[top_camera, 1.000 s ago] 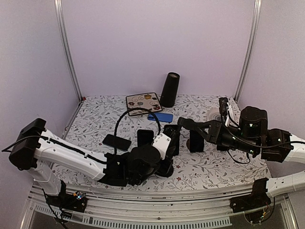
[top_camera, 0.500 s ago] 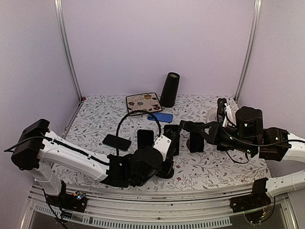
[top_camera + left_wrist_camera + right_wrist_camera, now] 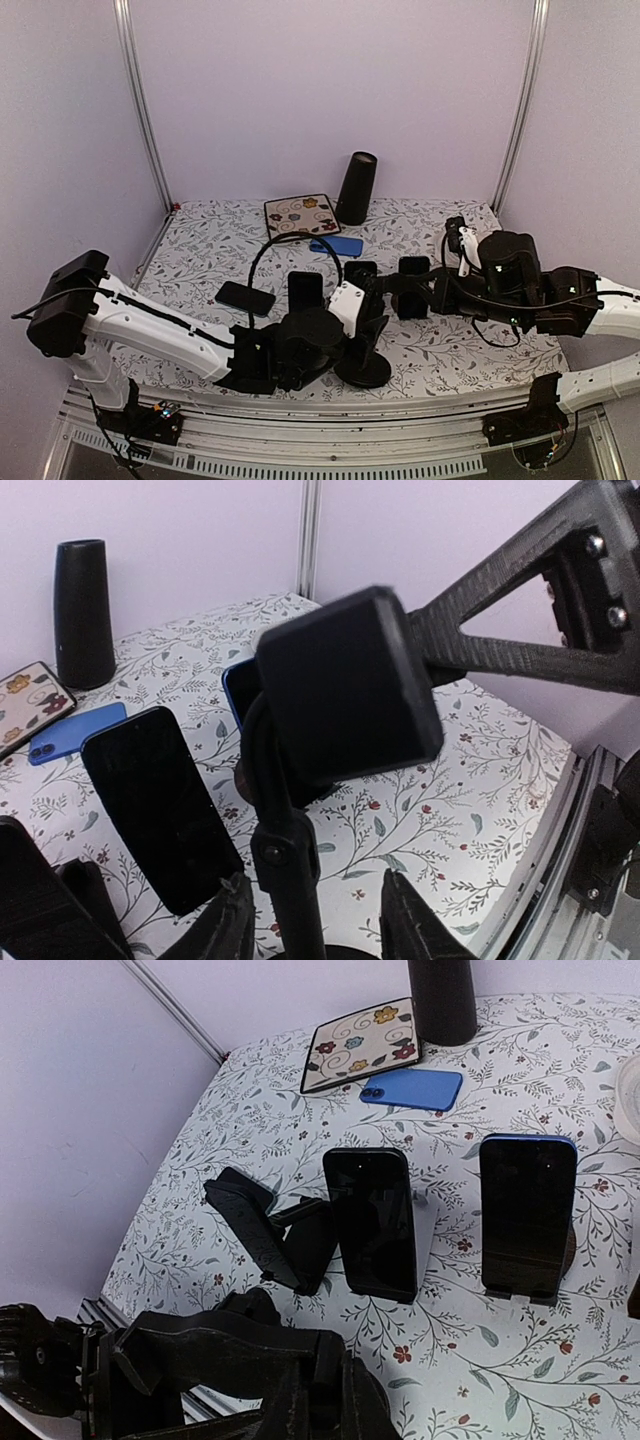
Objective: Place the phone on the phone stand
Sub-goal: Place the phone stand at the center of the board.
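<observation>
The black phone (image 3: 305, 290) leans upright left of centre, in neither of my 2 grippers. I judge it the likely candidate for the move. Just right of it, the left gripper (image 3: 316, 920) straddles the phone stand (image 3: 362, 372) low on its post. Its jaws are apart with a gap showing, probably there to steady the stand. The right gripper (image 3: 398, 285) sits by the stand's head, and its jaws are most likely closed on it.

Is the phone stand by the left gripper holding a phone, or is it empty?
Empty: the phone stand shows a bare square pad in the left wrist view, with no phone on it.
</observation>
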### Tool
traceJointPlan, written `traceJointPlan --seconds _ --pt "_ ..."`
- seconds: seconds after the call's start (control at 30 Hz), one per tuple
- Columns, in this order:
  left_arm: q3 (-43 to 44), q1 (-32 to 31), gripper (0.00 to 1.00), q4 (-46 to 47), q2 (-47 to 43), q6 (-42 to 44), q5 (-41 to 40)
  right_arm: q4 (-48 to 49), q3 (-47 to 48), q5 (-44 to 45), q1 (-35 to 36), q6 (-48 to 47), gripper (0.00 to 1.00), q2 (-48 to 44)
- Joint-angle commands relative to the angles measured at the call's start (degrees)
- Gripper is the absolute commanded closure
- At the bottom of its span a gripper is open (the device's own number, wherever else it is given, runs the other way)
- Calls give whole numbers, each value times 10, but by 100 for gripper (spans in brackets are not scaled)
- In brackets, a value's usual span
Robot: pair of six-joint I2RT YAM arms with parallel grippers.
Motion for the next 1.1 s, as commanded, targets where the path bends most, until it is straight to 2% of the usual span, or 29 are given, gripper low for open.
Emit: traceJointPlan --seconds 0.0,0.27,0.63,1.07 --pt "-4 -8 57 27 -16 -10 9 51 12 37 7 -5 99 -11" --pt "-24 -3 57 57 -44 -7 16 46 16 71 17 -28 99 -7" --pt "-47 16 59 97 -77 -9 47 -56 25 174 27 -8 99 -17" --pt "-48 23 60 65 -104 -36 51 10 -30 219 38 -10 99 -12"
